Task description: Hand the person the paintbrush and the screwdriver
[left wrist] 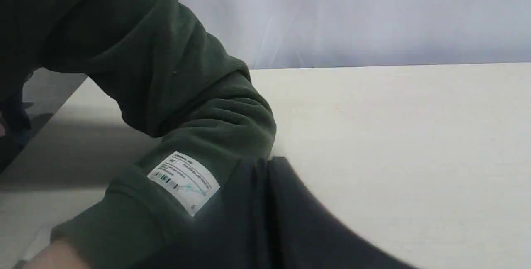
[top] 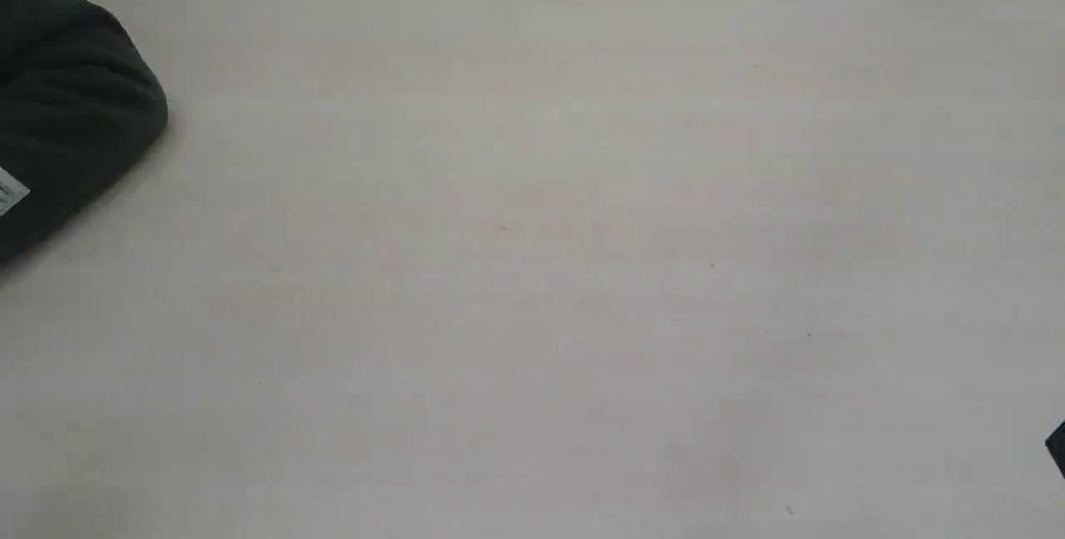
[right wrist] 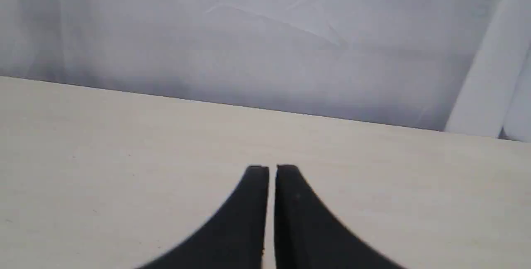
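Neither the paintbrush nor the screwdriver shows in any view. The person's dark green sleeve (top: 71, 106) lies on the table at the far left of the exterior view. In the left wrist view the sleeve (left wrist: 186, 94) fills the left side, with a white label (left wrist: 183, 182) on its cuff and a bit of bare skin (left wrist: 54, 257) at the edge. My left gripper (left wrist: 265, 163) is shut right beside that cuff, with nothing seen between its fingers. My right gripper (right wrist: 271, 168) hangs over bare table, its black fingers (right wrist: 290, 202) shut and holding nothing.
The pale beige table (top: 532, 273) spans the exterior view. A light grey curtain (right wrist: 265, 32) hangs behind its far edge. A small black piece (top: 1057, 447) pokes in at the right edge of the exterior view; I cannot tell which part of the arm it is.
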Controlling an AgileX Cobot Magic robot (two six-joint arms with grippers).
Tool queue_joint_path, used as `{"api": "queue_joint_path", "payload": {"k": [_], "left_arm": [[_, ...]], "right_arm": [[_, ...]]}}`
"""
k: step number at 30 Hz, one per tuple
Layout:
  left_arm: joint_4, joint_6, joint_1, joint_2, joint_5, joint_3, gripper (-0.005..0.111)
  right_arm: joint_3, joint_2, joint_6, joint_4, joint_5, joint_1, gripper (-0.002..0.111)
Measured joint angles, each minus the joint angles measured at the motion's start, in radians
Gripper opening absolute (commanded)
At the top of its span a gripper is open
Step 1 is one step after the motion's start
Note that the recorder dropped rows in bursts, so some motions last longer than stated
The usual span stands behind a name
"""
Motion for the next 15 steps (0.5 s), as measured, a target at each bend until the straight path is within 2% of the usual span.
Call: {"api": "queue_joint_path", "payload": {"k": [6, 15], "left_arm": [[0.000, 0.000, 0.000, 0.000, 0.000, 0.000, 0.000], [0.000, 0.000, 0.000, 0.000, 0.000, 0.000, 0.000]], "right_arm": [[0.000, 0.000, -0.002, 0.000, 0.046, -0.080, 0.004], [0.000, 0.000, -0.009, 0.000, 0.085, -0.090, 0.004]]}}
